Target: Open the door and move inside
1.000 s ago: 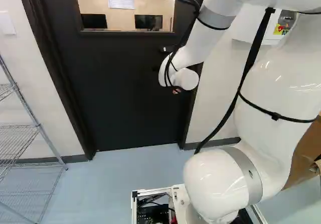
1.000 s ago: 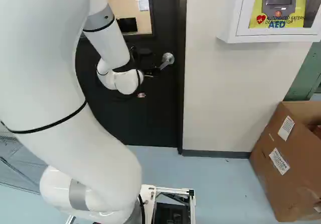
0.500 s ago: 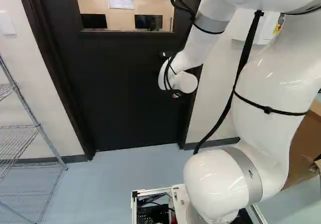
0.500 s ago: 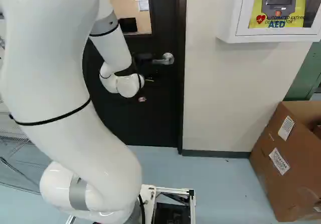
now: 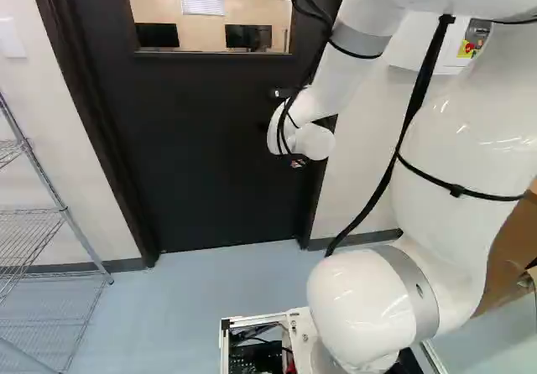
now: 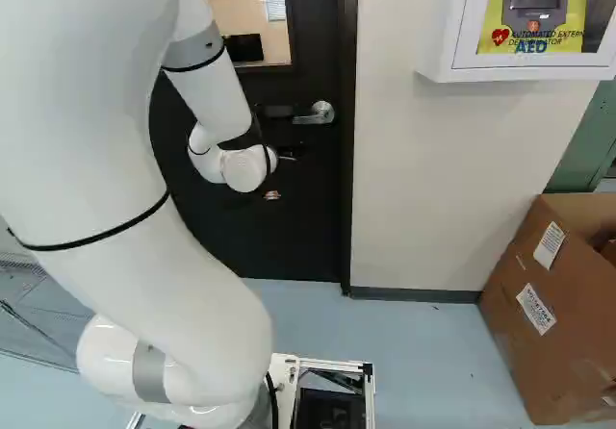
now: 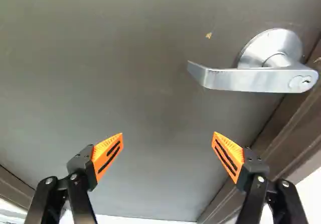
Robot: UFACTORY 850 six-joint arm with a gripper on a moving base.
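The dark door (image 5: 210,156) stands closed in its frame, a window in its upper part. Its silver lever handle (image 6: 316,114) is level, near the door's right edge. Below that lever, in the right base view, part of my gripper (image 6: 272,195) shows past the white wrist, close to the door face. In the wrist view my gripper (image 7: 168,136) has its orange-padded fingers spread wide, nothing between them. The lever (image 7: 251,79) lies ahead of and beyond the fingers, nearer the one by the door frame (image 7: 296,123), and neither finger touches it.
A wire shelf (image 5: 50,215) stands left of the door. Right of it, a white defibrillator cabinet (image 6: 520,71) hangs on the wall above an open cardboard box (image 6: 549,304) on the floor. The door frame's right side (image 6: 348,160) runs close beside the lever.
A second ago the lever was tilted down with the gripper at it; half a second ago it was level. The wrist has shifted slightly lower. The door and the base have not moved.
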